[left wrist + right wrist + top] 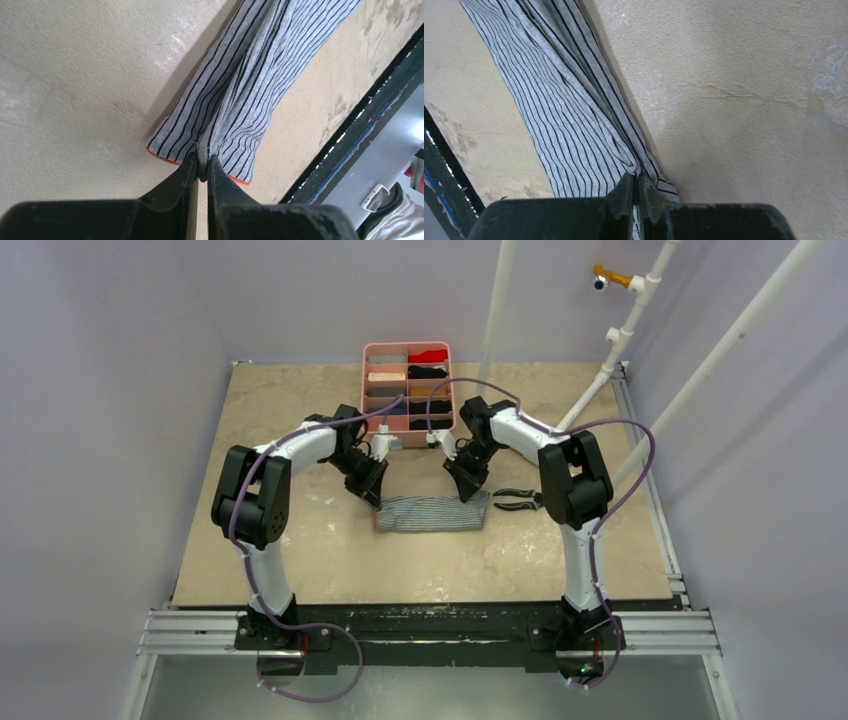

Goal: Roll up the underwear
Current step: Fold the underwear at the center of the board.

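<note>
The grey striped underwear (432, 512) with an orange-red edge lies folded into a wide band mid-table. My left gripper (372, 492) is shut on its left end; in the left wrist view the tips (201, 162) pinch the cloth (245, 85) by the orange hem. My right gripper (468, 488) is shut on its right end; in the right wrist view the tips (637, 179) pinch a fold of the cloth (564, 100). The band stretches between both grippers. No loose plain black underwear shows on the table.
A pink compartment tray (407, 383) with rolled garments stands behind the arms. Black-handled pliers (517, 500) lie just right of the cloth. White pipes (620, 335) rise at the back right. The table's black front rail (350, 130) runs along the near edge, well clear of the cloth.
</note>
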You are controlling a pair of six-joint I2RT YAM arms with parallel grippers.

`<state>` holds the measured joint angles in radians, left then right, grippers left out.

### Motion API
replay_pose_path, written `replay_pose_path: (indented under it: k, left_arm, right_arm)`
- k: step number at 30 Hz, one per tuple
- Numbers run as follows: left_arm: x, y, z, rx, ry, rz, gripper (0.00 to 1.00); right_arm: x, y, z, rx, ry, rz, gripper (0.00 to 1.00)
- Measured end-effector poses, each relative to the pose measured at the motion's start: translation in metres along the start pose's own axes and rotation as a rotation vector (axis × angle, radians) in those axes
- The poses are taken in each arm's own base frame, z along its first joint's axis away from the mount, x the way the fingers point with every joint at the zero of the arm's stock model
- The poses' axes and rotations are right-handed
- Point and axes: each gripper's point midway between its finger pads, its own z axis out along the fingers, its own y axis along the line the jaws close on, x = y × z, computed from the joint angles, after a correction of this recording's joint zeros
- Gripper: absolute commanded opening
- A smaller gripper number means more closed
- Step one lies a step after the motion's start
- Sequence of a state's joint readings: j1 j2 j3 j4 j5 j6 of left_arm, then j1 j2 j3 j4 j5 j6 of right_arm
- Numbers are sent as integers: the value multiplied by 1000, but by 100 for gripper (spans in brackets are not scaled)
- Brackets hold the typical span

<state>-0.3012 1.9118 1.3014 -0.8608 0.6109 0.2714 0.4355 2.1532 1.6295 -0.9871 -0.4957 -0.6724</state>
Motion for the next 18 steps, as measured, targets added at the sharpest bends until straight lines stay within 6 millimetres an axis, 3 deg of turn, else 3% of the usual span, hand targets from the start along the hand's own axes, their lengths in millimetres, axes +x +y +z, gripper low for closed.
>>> replay_pose_path:
  k: [11,18]
  left_arm:
    - [1,18,1,-94,19,-24,0]
    - [2,22,4,-101,37,-49,0]
  right_arm:
    - [0,-1,1,12,-7,12,7]
    - [1,0,-1,40,-24,16,24]
